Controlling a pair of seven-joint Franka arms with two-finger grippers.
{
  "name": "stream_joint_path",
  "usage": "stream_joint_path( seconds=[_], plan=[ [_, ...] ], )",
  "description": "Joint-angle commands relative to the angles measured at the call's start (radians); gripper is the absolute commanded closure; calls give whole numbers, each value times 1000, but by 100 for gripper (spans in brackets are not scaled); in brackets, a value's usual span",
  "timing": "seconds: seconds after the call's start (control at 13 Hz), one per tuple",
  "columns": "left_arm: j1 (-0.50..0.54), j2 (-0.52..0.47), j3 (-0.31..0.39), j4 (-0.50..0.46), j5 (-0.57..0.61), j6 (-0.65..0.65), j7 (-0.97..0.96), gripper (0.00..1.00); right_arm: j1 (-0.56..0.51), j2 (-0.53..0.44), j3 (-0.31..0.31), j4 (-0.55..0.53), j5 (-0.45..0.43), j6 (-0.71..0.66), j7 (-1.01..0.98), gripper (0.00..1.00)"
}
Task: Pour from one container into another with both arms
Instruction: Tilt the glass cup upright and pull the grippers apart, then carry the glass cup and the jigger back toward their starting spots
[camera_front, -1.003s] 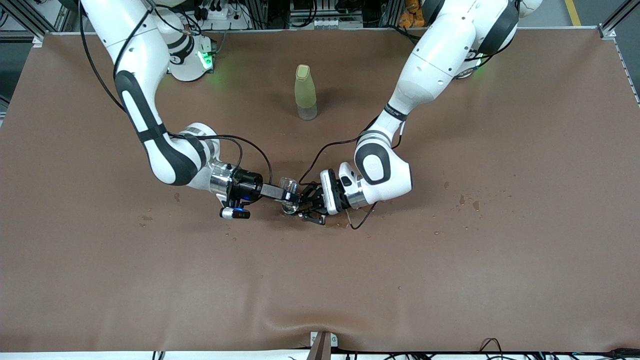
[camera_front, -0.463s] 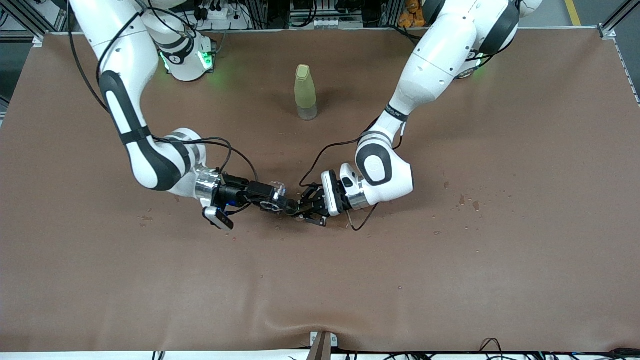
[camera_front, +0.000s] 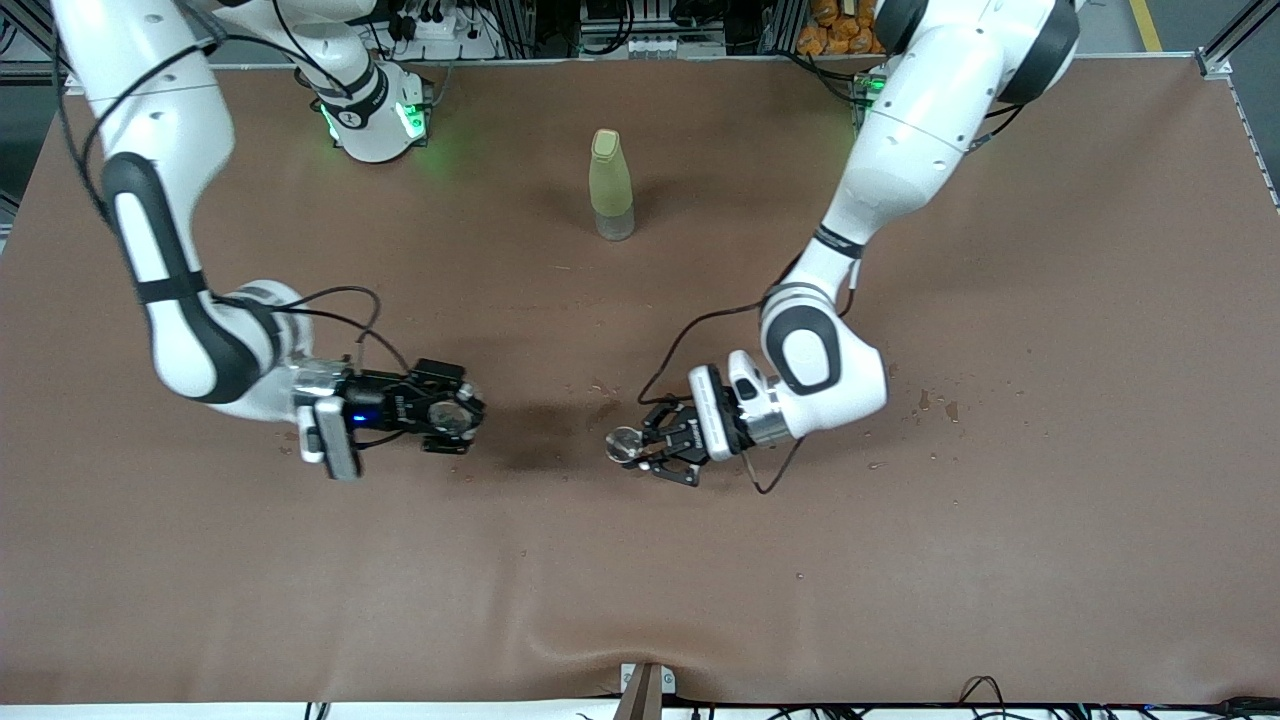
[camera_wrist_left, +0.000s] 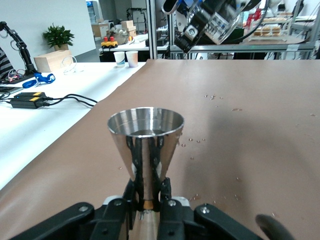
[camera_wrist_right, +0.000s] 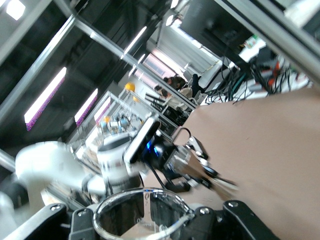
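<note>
The pour was judged to be finished, or nearly so: the two vessels were held well apart, with scattered droplets seen on the brown counter and liquid visible inside the metal cup. What remained, by that judgement, was to set both vessels down.

The left tool was closed narrowly on the stem of a steel funnel-shaped cup, kept upright just above the middle of the counter. The right tool was closed on a clear glass, tipped so that its mouth faced the front camera, over the counter toward the right arm's end.

A yellow-green bottle was left standing, untouched, near the middle of the counter's edge by the robots' bases.
</note>
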Motion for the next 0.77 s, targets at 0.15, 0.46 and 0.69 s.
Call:
stream_joint_path(
  seconds=[0.15, 0.46, 0.69],
  plan=[
    [194, -103, -11, -136, 232, -257, 5, 100, -291, 60, 19, -2, -373, -144, -478, 100],
    [383, -106, -11, -139, 442, -524, 8, 100, -455, 115, 19, -2, -494, -247, -787, 100],
    [519, -101, -11, -134, 589, -671, 56, 100, -526, 137, 19, -1, -543, -309, -898, 100]
  ],
)
